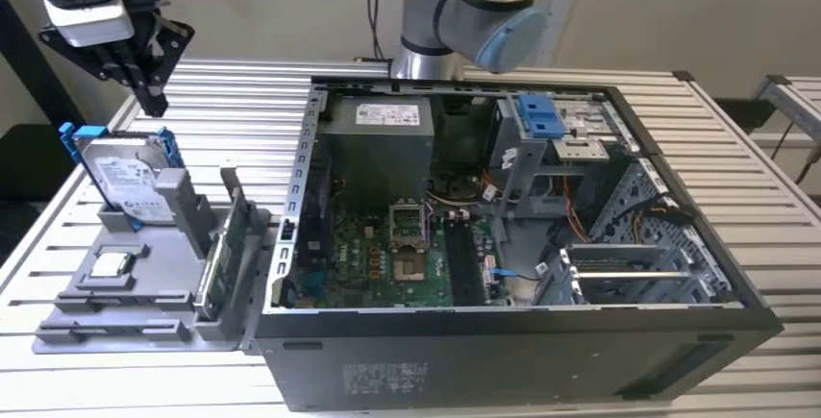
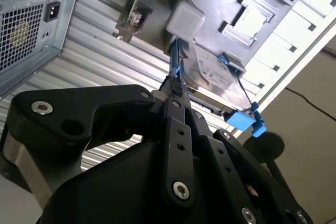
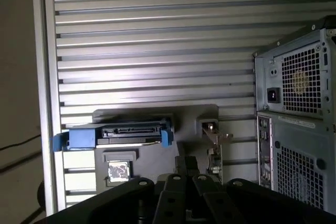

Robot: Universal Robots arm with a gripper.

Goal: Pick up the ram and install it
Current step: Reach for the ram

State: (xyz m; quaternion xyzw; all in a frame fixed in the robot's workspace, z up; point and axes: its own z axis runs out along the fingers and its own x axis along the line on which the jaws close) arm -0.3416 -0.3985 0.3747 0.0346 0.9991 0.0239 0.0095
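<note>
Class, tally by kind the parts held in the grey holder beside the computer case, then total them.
Hard drive: 1
Processor chip: 1
Ram: 1
Wider circuit board: 1
Total: 4

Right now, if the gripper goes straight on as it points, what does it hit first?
Probably the hard drive standing in the holder: the gripper points down above its blue-bracketed top edge. The second wrist view lines it up with the drive's end; depth is unclear.
</note>
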